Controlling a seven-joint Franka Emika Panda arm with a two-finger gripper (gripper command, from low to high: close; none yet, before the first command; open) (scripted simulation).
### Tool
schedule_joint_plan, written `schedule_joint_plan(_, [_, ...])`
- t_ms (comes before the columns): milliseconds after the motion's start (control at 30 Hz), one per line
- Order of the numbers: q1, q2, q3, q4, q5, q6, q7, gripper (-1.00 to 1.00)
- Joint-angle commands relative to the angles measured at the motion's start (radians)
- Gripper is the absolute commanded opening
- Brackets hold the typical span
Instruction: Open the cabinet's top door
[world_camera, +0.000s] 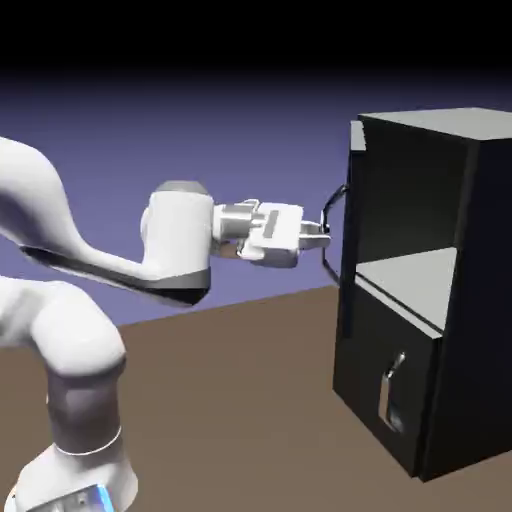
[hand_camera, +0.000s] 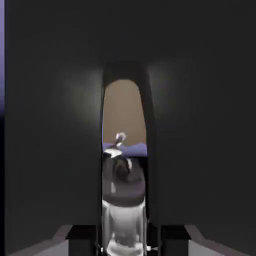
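gripper clamped on the top door's handle (bar between the fingertips).

In the exterior view we see the top door only edge-on, so its front face is hidden from us. Its handle shows as a thin bent line, and the hand covers part of it; we cannot make out the fingertips against it. The cabinet runs off the right edge. In the hand view dark panel fills nearly everything, and the reflected shapes on the bar are too blurred to read.
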Motion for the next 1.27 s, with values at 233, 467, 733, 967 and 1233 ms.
schedule_joint_plan(233, [0.03,-0.025,0.242,-0.04,0.347,-0.219,-0.071,-1.0])
schedule_joint_plan(467, [0.076,0.058,0.474,0.007,0.651,-0.463,-0.075,-1.0])
schedule_joint_plan(733, [0.043,0.303,0.749,0.2,0.967,-0.803,-0.014,-1.0])
schedule_joint_plan(967, [-0.062,0.556,0.938,0.435,1.126,-1.097,0.073,-1.0])
schedule_joint_plan(1233, [-0.14,0.766,1.052,0.626,1.19,-1.326,0.167,1.0])
